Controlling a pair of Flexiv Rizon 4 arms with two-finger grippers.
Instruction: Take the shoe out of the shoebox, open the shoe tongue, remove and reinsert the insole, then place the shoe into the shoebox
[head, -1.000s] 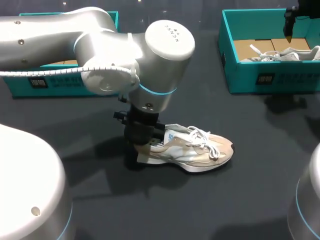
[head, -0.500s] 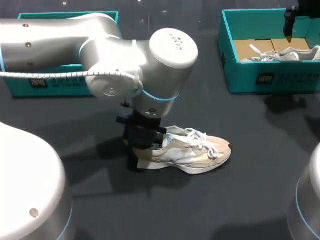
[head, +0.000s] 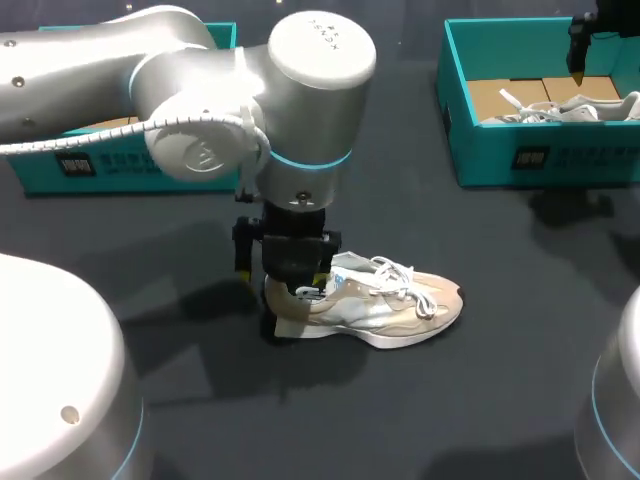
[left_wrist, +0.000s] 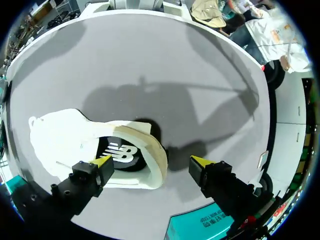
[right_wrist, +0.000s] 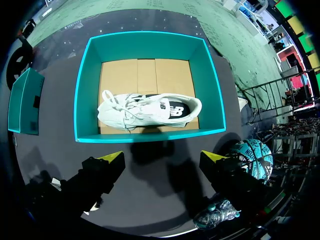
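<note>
The dark grey matte table (head: 480, 400) is carrying every item. The beige-and-white mesh sneaker (head: 385, 305) with white laces is lying upright at the frame's centre, toe pointing right, outside both boxes. Its dark printed insole (left_wrist: 121, 154) is showing through the heel opening. The left gripper (head: 290, 285) is standing over the heel with its fingers spread. One yellow tip (left_wrist: 103, 162) is over the insole and the other is outside the heel collar. The open teal cardboard shoebox (head: 540, 155) at upper right is holding a white sneaker (right_wrist: 150, 110). The right gripper (right_wrist: 162, 159) is hovering just short of that box, fingers spread, gripping nothing. The left arm (head: 150, 80) is partly covering a second teal box (head: 120, 165) at upper left.
</note>
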